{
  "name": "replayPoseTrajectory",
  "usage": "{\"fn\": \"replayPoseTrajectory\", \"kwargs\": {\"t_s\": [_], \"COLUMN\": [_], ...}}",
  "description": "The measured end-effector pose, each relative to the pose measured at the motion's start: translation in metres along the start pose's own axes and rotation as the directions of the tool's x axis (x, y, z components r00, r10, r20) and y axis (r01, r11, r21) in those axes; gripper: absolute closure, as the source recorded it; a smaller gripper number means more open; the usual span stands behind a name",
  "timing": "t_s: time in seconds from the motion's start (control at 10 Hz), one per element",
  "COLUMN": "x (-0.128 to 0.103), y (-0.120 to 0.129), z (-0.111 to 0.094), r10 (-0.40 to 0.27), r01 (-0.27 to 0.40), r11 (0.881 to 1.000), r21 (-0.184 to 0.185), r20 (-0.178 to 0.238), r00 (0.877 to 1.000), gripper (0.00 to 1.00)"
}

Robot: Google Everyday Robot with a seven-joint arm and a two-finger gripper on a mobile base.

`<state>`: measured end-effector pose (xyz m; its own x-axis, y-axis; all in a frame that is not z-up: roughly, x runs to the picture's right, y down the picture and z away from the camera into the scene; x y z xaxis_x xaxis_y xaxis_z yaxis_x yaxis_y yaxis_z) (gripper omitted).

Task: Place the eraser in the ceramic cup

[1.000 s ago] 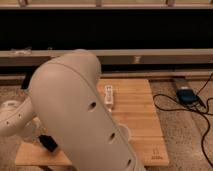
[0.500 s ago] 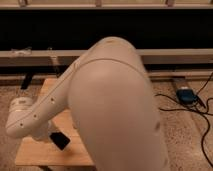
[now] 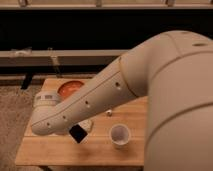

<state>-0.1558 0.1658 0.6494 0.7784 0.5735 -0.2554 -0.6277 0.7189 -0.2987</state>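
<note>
Wooden table [image 3: 50, 150]: ceramic cup [image 3: 120, 135] empty, orange bowl [image 3: 70, 89] behind; gripper [image 3: 77, 133] beside cup, grip unclear

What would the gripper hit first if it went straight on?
Probably the wooden table right beneath the gripper, which points downward; the ceramic cup stands off to one side. Depth is unclear.
</note>
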Motion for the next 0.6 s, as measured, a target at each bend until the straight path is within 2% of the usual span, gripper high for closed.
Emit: {"fn": "replayPoseTrajectory", "kwargs": {"t_s": [0.3, 0.6], "x": [0.007, 0.040], "y": [-0.040, -0.066], "z": [-0.023, -0.028], "r10": [0.024, 0.068], "r01": [-0.025, -0.069], "r11": [0.998, 0.994], "r21": [0.055, 0.084], "r20": [0.020, 0.024], "r00": [1.000, 0.997], "gripper": [1.00, 1.00]}}
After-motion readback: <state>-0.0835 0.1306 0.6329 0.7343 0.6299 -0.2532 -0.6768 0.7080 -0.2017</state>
